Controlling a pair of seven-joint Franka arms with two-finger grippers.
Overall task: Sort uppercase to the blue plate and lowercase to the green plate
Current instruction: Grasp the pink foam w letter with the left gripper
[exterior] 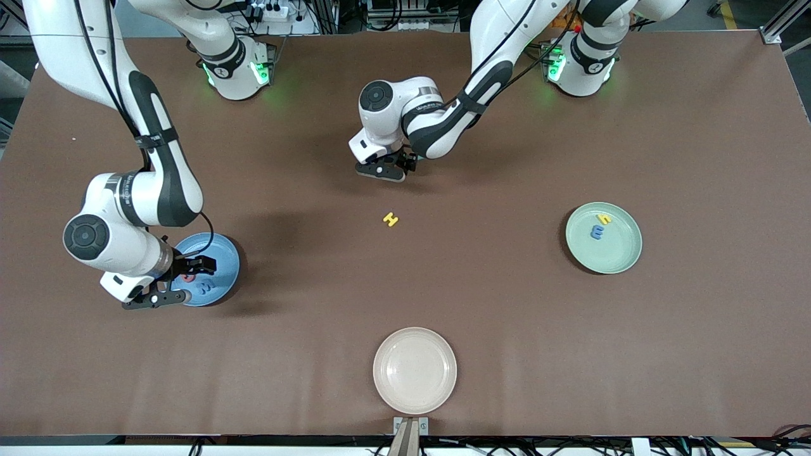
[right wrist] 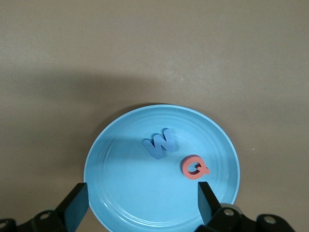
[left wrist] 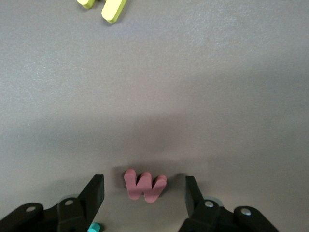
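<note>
My left gripper (exterior: 383,170) is down at the table's middle, open, its fingers on either side of the red lowercase w (left wrist: 145,186) with a gap on each side. The yellow uppercase H (exterior: 391,219) (left wrist: 104,7) lies a little nearer the front camera. A small teal piece (left wrist: 95,227) shows beside one finger. My right gripper (exterior: 177,282) (right wrist: 141,191) hangs open and holding nothing over the blue plate (exterior: 228,253) (right wrist: 125,183), which holds the blue W (right wrist: 161,142) and pink Q (right wrist: 194,167). The green plate (exterior: 621,253) holds the yellow h (exterior: 604,219) and blue m (exterior: 597,232).
A cream plate (exterior: 415,370) with nothing in it sits near the table's front edge, at the middle. The brown table top stretches between the three plates.
</note>
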